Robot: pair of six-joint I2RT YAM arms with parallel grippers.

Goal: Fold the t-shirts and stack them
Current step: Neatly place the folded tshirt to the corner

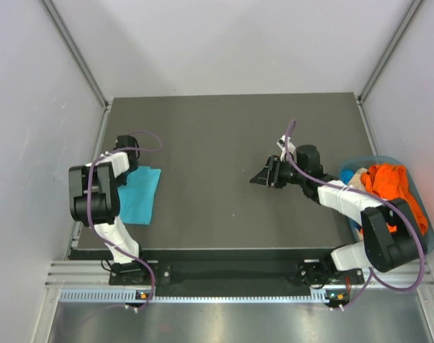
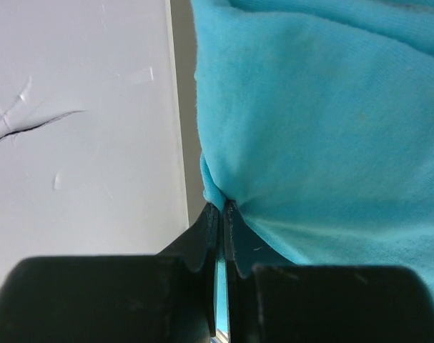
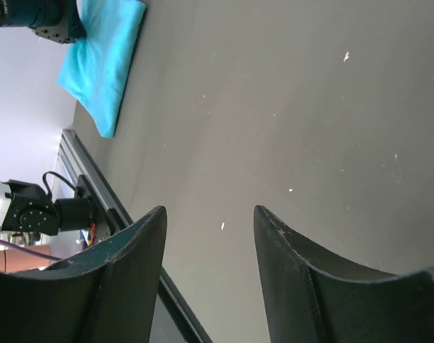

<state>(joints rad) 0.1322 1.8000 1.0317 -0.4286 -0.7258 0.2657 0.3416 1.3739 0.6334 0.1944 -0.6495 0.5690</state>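
A folded turquoise t-shirt lies at the table's left edge; it fills the right half of the left wrist view and shows far off in the right wrist view. My left gripper is shut on the shirt's edge, a pinch of cloth between its fingertips; in the top view it sits at the shirt's far left corner. My right gripper is open and empty above bare table, right of centre. An orange t-shirt lies in the basket with other cloth.
The blue-grey plastic basket hangs off the table's right edge beside the right arm. White enclosure walls close the left, right and back sides. A metal rail runs along the near edge.
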